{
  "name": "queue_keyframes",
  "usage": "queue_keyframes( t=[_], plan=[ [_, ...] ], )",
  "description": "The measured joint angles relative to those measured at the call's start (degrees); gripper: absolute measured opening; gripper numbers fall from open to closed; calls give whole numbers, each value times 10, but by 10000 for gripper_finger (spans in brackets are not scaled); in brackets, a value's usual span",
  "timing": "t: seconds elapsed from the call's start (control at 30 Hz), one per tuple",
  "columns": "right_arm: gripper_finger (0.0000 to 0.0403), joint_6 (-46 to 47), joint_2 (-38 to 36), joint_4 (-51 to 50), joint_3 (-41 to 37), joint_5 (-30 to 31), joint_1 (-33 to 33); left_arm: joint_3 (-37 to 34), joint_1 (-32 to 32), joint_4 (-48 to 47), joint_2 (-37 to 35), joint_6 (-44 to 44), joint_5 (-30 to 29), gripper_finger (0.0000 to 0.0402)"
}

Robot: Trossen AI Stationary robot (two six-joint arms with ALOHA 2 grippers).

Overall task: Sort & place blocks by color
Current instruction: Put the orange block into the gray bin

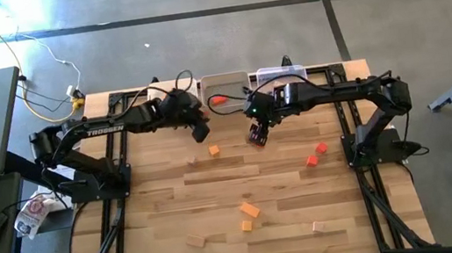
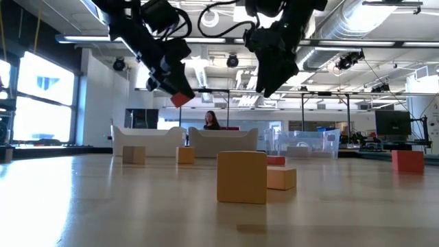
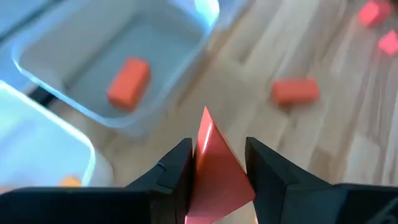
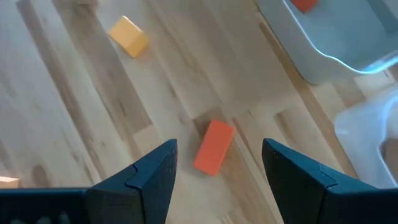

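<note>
**Red wedge held in the air, orange bar waits below the other arm**

Orange wooden cube (image 2: 241,177) stands closest to the low camera, on the counter (image 1: 165,197), with a flatter orange piece just behind it. Further back several other blocks lie scattered: orange ones (image 1: 248,210) near the middle of the counter, two red ones (image 1: 316,155) toward the right arm's side, and pale ones near the front edge.

The left gripper (image 3: 217,165) hangs above the counter, near the bins at the far edge. Its fingers pinch a red wedge (image 3: 214,165), the sharp tip pointing forward. Ahead of it sits the grey middle bin (image 3: 180,56), which already holds one red-orange bar (image 3: 129,82).

The right gripper (image 4: 217,165) hovers well above an orange bar (image 4: 213,147) that lies on the counter below its fingers. These fingers are spread wide and do not touch the bar yet.

The step in hand seems to be delivery of the red wedge. The next move probably calls for the left arm to travel over the rim of the bin with the matching colour and release only when the wedge is fully above it. The right arm likely needs to descend straight and close across the bar's narrow sides.
</note>
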Motion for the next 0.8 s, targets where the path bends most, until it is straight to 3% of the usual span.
queue_keyframes(
  t=[0.33, 0.5, 0.8],
  plan=[
    [222, 30, 0, 16, 0, 16, 17, 0, 66, 107, 9, 39, 4, 103],
    [222, 31, 0, 18, 0, 29, 17, 1, 92, 172, 43, 39, 50, 106],
    [222, 33, 0, 18, 0, 28, 17, 1, 119, 246, 112, 57, 53, 108]
  ],
)
